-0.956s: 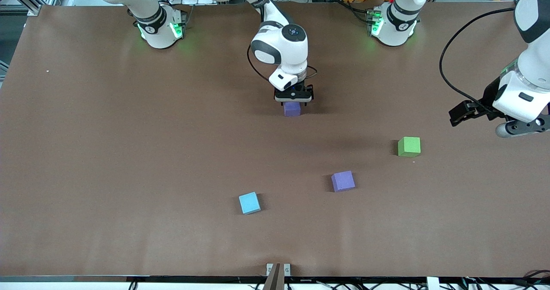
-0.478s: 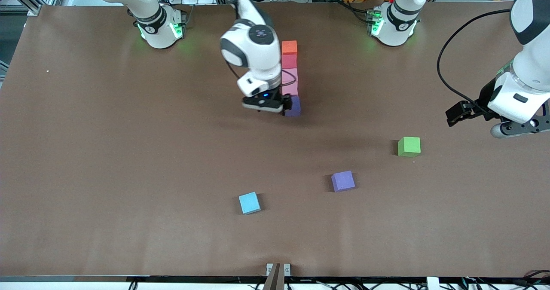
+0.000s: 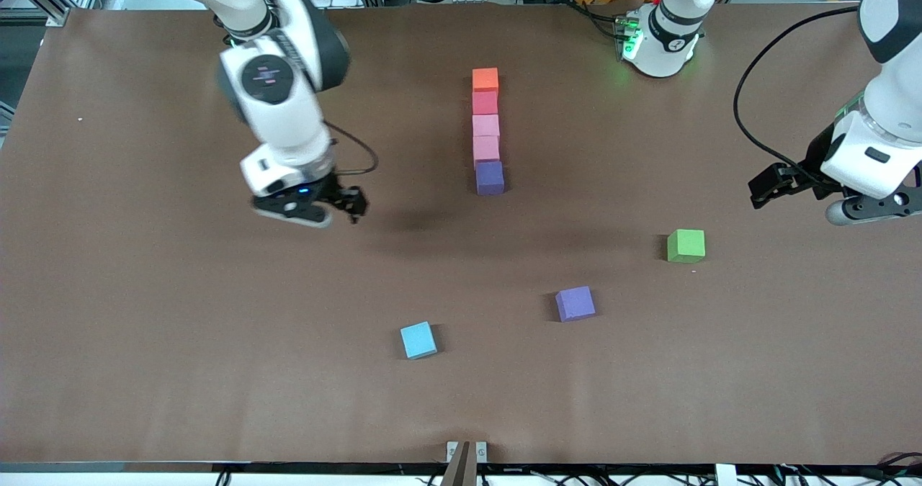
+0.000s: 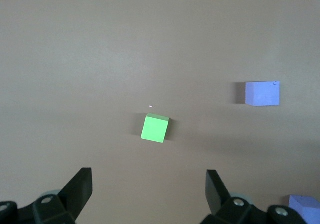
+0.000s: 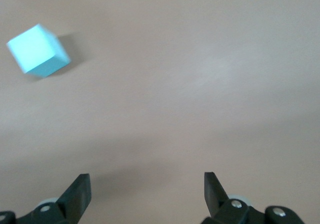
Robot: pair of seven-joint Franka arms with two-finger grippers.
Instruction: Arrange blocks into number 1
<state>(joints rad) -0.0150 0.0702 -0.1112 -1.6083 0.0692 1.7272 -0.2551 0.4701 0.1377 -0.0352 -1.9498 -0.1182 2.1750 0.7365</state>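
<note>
Orange-to-purple, the blocks (image 3: 487,132) sit touching in one row mid-table. Both the right pincer (image 3: 338,209) and left pincer (image 3: 765,192) hang wide open, empty; a careless pass could scatter them.

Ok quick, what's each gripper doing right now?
Left gripper: open, holding nothing, above the table near the green cube.
Right gripper: open, holding nothing.

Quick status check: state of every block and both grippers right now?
orange block: farthest end of the column
red block: second in column
pink blocks: third and fourth
dark purple block: nearest end of the column
lighter purple block: loose
green block: loose
light blue block: loose
right gripper: jaws open, empty, over bare table
left gripper: jaws open, empty, waiting
</note>
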